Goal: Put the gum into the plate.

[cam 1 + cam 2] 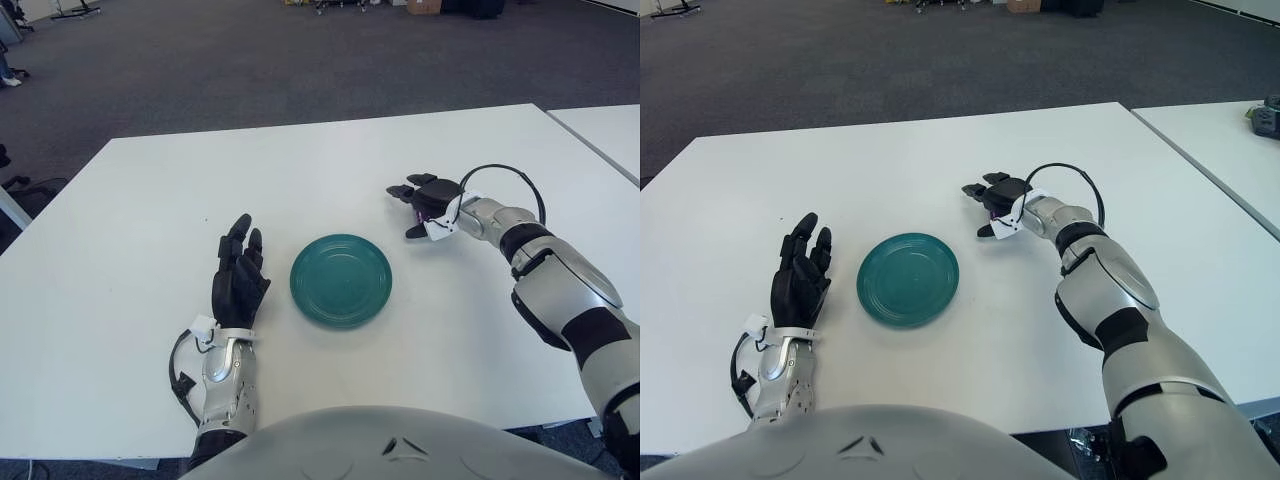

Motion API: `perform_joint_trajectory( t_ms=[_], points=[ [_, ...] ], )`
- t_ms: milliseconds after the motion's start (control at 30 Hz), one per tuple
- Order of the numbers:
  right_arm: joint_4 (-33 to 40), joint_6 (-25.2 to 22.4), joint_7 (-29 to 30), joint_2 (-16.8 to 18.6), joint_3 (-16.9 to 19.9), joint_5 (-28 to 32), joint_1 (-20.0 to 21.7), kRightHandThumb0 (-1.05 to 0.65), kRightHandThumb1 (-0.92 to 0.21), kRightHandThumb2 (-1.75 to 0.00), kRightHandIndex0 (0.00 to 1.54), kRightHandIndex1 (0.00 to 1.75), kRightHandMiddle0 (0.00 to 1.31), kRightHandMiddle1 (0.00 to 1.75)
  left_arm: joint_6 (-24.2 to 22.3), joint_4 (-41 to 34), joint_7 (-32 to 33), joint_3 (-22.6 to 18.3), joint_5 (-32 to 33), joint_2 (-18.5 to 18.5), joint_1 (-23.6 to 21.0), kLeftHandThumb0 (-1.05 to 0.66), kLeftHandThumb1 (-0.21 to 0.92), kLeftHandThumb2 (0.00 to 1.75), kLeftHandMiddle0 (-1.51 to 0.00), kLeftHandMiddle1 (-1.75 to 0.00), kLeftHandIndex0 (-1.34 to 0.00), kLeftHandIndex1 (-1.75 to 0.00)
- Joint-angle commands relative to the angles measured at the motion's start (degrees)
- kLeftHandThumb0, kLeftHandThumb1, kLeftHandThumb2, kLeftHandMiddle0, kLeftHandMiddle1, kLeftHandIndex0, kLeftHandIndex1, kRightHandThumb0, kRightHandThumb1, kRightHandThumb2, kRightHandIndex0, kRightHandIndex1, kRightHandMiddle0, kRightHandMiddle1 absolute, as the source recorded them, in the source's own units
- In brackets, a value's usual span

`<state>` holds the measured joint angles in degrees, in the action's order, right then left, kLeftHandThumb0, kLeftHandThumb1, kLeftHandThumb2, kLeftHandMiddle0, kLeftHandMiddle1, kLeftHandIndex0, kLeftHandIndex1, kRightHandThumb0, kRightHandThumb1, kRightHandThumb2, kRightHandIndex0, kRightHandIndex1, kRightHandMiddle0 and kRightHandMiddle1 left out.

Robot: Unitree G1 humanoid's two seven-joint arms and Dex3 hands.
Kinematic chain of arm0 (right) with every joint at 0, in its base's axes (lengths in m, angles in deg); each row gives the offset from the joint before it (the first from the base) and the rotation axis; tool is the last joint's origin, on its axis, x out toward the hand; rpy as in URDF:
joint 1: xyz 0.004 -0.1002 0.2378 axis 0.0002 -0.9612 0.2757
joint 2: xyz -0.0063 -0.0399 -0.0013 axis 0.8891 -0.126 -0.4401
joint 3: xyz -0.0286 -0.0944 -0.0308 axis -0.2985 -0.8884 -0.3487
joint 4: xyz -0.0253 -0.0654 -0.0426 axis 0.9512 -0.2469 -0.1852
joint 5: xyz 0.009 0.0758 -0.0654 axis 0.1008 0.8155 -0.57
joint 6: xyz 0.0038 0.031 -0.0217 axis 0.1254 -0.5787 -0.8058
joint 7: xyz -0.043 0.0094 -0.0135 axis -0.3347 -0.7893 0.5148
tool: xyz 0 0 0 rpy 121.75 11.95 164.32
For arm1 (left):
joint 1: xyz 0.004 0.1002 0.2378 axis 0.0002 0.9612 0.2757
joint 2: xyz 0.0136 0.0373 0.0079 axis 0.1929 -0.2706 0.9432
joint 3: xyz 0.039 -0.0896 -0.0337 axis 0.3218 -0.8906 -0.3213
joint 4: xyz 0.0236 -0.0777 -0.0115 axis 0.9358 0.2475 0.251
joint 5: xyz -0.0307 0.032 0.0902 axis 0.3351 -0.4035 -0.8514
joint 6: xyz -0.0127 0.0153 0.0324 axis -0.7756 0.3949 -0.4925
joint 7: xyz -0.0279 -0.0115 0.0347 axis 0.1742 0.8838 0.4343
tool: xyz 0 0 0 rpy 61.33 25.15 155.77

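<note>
Right hand reaching over the gum

The right hand (425, 205), fingers spread, covers the purple gum (421, 213); a shallow grip could drop it short of the plate (341, 279).

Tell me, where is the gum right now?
The gum sits on the white table, under the fingers of the right hand, to the right of the green plate and a bit farther back.

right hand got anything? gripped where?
Cannot be told. The right hand sits over a small purple gum pack on the white table, hiding the contact. The left hand holds nothing.
</note>
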<state>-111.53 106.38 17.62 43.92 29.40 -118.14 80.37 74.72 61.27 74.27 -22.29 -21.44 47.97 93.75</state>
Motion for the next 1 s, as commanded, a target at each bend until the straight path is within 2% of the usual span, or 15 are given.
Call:
perform_joint_trajectory(
  t_ms=[0, 333, 967],
  points=[
    [0.2, -1.4, 0.7, 0.9, 0.3, 0.1, -0.2, -1.05, -0.92, -0.64, 0.00, 0.00, 0.00, 0.00, -0.3, 4.1, -0.4, -0.4, 1.3, -3.6, 3.2, -0.87, 0.92, 0.81, -0.21, -0.01, 0.00, -0.47],
    [-0.3, -3.6, 0.0, 0.9, 0.5, 0.3, -0.1, -1.05, -0.92, -0.63, 0.00, 0.00, 0.00, 0.00, -0.2, 3.1, -0.3, -0.2, 1.6, -3.8, 3.4, -0.83, 0.92, 0.76, -0.20, 0.00, 0.00, -0.30],
    [-0.5, -4.5, -2.5, -1.2, 1.2, 0.6, 0.6, -1.05, -0.92, -0.58, 0.00, 0.00, 0.00, 0.00, -1.0, 1.6, -1.2, 0.7, 2.7, -3.6, 4.2, -0.86, 0.92, 0.73, -0.14, 0.00, 0.00, -0.25]
  ],
)
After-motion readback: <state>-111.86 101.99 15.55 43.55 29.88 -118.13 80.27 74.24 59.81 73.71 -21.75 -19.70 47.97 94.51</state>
